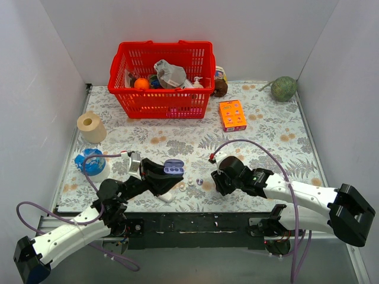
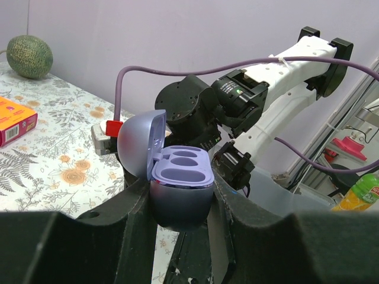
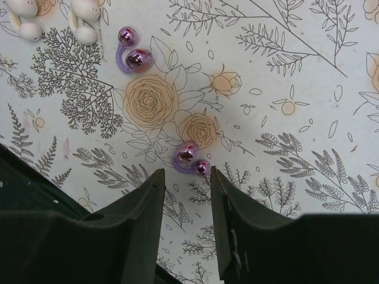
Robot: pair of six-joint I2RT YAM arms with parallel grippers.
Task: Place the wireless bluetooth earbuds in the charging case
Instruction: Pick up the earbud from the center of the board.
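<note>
Charging case sits clear of the bench in the overhead view, clamped in the left end effector toward the near edge, left of centre. Its lid is open on the far side, both sockets face up, and its long axis runs roughly left to right. Only one earbud shows, as a tiny speck on the bench between the two end effectors, just right of the case. The right end effector stands close beside it, and its jaw gap cannot be judged from here. The left wrist view adds detail on the grip. The left end effector is closed on the lower shell of the case, one finger on each long flank. The lid stands up at the left, the purple socket tray is level, and the long axis runs away from the camera. The right wrist view alone shows each bud. The nearer earbud lies on the floral cover just ahead of the right end effector, whose jaws are partly apart and hold nothing. This bud's long axis runs diagonally. The farther earbud lies well beyond it, near two white pieces.
</note>
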